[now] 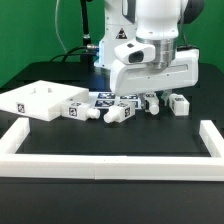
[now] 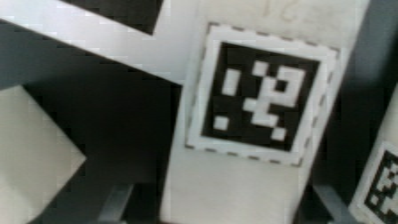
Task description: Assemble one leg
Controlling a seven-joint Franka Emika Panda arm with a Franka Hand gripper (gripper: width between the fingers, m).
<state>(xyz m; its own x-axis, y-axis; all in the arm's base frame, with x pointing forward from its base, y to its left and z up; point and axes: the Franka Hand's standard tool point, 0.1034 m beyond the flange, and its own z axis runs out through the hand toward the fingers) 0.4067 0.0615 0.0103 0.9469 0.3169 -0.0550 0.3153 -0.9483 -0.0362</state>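
Nearest the wrist camera: leg, white, lying on its side, tagged face square to the lens, filling most of that view. Position on the table: toward the far edge, right of the middle in the exterior view, directly under the arm.

Gripper: low at the table surface over that leg, jaws to either side of it. State of the jaws: not readable. No clear sight in either view of contact between pads and leg, so pinched or merely straddled, impossible to say. Judged purpose of the pose: a grasp across the leg's sides, tag uncovered, body on its side, for later seating in the panel.

Just beside, toward the exterior view's right: neighbouring leg, apart from the gripper, yet near enough for a knock during a lift.

Further out, toward the exterior view's left: loose leg, lying over; beyond it, end leg, close against the panel, large, flat, white, toward the table edge on that side. Judged reason for the row: spares within easy reach of the arm.

Outermost: front rail along the near edge; left rail and right rail along the side edges. Probably a fence against parts sliding off.
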